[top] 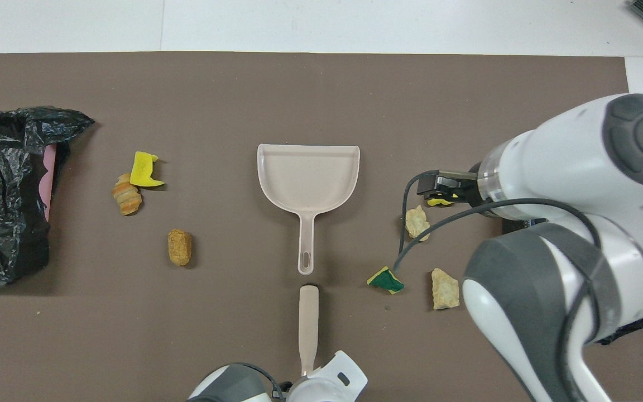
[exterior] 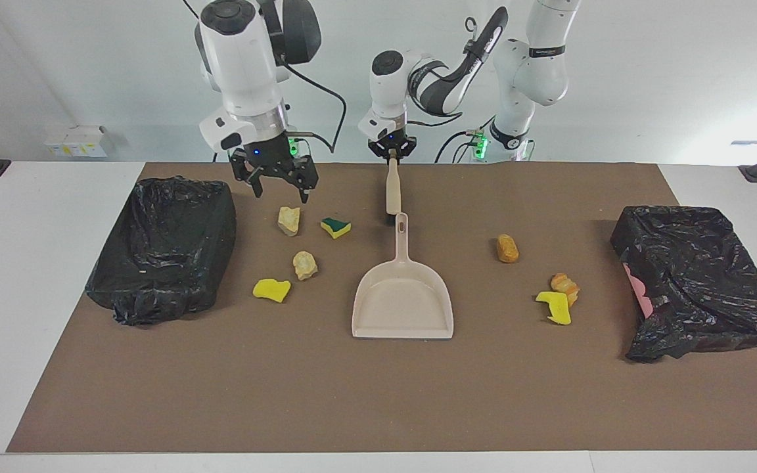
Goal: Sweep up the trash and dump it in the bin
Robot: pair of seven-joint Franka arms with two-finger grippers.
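My left gripper [exterior: 391, 154] is shut on the top end of the beige brush [exterior: 393, 189], whose bristle head reaches down to the mat just short of the dustpan's handle. The beige dustpan [exterior: 402, 299] lies flat mid-table. My right gripper [exterior: 280, 190] hangs open over a tan lump [exterior: 288, 220]. Trash near it: a green-and-yellow sponge [exterior: 336, 227], a second tan lump [exterior: 304, 265] and a yellow sponge [exterior: 271, 289]. Toward the left arm's end lie a brown lump [exterior: 507, 247], a bread lump [exterior: 564, 282] and a yellow sponge [exterior: 557, 310].
A bin lined with a black bag [exterior: 165, 246] stands at the right arm's end of the brown mat. Another bag-lined bin [exterior: 694, 279] stands at the left arm's end. In the overhead view the right arm [top: 578, 223] covers most of the bin below it.
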